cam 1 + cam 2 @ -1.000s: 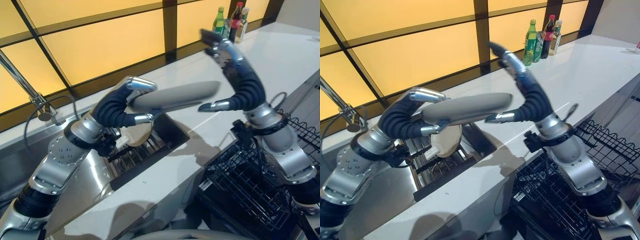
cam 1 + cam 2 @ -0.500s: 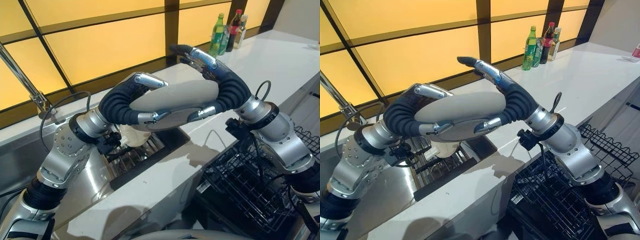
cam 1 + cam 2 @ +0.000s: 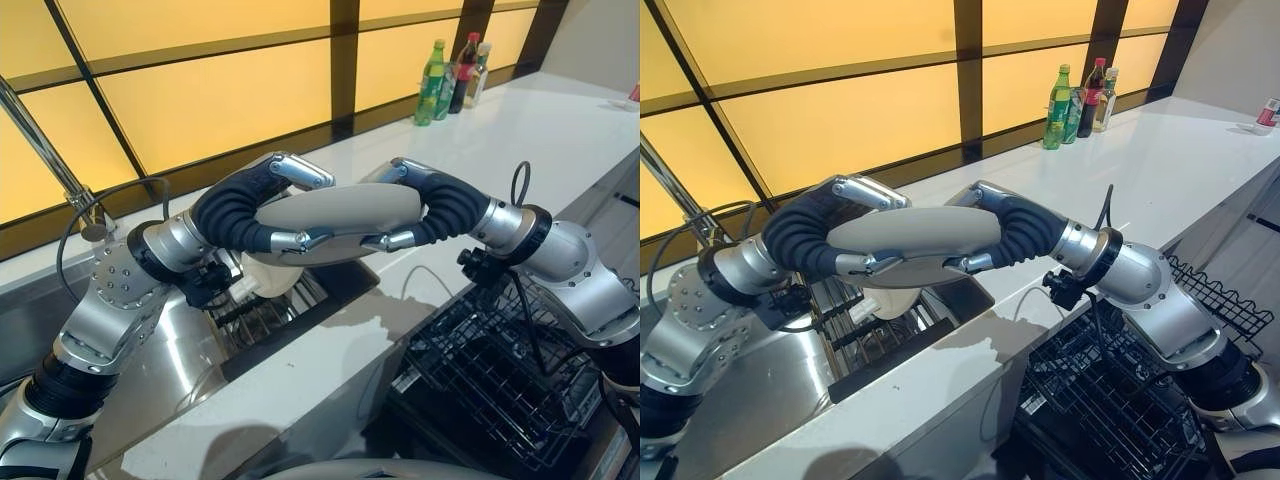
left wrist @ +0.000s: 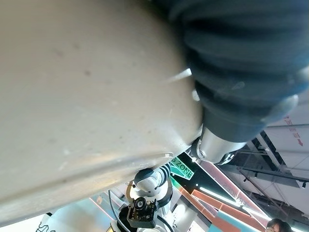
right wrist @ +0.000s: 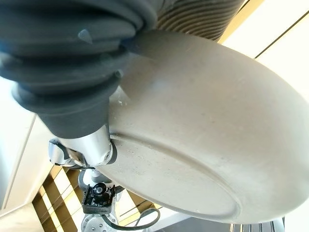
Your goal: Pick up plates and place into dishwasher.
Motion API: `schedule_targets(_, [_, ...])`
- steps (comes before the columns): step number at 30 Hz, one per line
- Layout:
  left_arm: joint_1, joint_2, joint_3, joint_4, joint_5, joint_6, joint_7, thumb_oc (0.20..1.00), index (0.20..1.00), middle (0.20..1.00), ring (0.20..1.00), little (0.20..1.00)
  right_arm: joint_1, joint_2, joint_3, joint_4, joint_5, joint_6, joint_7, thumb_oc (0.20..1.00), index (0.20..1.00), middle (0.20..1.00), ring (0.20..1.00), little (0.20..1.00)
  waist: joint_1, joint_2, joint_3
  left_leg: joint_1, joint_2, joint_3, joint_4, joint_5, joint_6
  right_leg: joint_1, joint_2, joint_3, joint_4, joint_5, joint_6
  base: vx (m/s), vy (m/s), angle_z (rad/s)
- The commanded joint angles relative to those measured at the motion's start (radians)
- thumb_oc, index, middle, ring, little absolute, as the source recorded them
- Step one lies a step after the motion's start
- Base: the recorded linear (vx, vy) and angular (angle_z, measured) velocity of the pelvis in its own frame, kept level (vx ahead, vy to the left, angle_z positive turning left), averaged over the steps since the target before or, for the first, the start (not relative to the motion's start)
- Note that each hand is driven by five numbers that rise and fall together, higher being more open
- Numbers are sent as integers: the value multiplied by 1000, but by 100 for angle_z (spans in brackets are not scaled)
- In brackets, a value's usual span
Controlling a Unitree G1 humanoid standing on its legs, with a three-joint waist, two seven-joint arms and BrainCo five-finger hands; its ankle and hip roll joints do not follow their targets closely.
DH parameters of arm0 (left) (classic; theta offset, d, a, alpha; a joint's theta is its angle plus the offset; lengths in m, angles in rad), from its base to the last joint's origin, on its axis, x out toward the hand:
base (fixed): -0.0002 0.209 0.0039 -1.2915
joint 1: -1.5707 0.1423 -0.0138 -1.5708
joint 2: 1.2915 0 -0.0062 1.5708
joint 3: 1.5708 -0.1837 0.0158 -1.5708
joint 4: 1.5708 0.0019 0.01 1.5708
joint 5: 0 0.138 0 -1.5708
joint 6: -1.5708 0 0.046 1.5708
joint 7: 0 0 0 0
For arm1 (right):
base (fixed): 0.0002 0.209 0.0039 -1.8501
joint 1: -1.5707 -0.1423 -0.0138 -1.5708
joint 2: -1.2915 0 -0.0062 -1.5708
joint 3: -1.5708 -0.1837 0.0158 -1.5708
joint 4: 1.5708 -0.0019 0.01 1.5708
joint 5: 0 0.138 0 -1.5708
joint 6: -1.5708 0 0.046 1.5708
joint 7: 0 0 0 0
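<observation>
A: Where was the plate [image 3: 335, 213]?

B: In the air above the sink rack [image 3: 270, 312], held roughly level between both hands. Left robot hand [image 3: 262, 208] was clamped on its left edge, fingers over the top, thumb under.

A: And the right?

B: Right robot hand [image 3: 425, 207] was clamped on the right edge the same way. A second plate [image 3: 890, 298] stood in the sink rack below. Dishwasher basket [image 3: 490, 380] sat near right, under the white desk [image 3: 540, 120]. Bottles [image 3: 455, 68] stood far right.

I can make out the word "ZONE" on a green sign [image 4: 181, 167]; nothing else I can read.
</observation>
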Motion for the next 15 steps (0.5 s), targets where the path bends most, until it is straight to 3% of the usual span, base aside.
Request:
schedule_targets(1, [-66, -29, 9, -6, -61, -80, 35, 200, 200, 200, 200, 200, -61, 13, 61, -8, -29, 22, -23, 200, 200, 200, 200, 200, 13, -62, -66, -38, -73, -60, 13, -54, 39, 52, -71, 15, 40, -113, 91, 0, 0, 0])
schedule_targets(9, [-56, -51, 28, -9, 1, -86, 89, 200, 200, 200, 200, 200, -33, 39, 21, -10, -58, -2, -70, 200, 200, 200, 200, 200, 12, -59, -68, -47, -71, -63, 11, -43, 38, 45, -68, 18, 40, -106, 90, -15, 1, 0])
schedule_targets(10, [-55, -54, 34, -3, 31, -81, 122, 413, 413, 413, 413, 413, -30, 44, 12, -7, -67, -7, -83, 200, 200, 200, 200, 200, 11, -58, -69, -49, -72, -63, 11, -42, 38, 43, -67, 20, 41, -106, 90, 0, 0, 0])
schedule_targets(12, [-53, -61, 44, 11, 93, -62, 180, 1000, 1000, 1000, 1000, 1000, -29, 51, -3, 4, -82, -16, -123, 200, 200, 200, 200, 200, 11, -58, -69, -49, -71, -63, 12, -43, 38, 43, -66, 22, 42, -106, 89, 0, 0, 0])
schedule_targets(15, [-23, -51, 97, 80, 150, -65, 334, 1000, 1000, 1000, 1000, 1000, 1, 51, -70, 48, -105, -65, -181, 200, 200, 200, 200, 200, 5, -58, -68, -48, -70, -57, 12, -44, 39, 42, -64, 30, 40, -105, 89, 0, 0, 0])
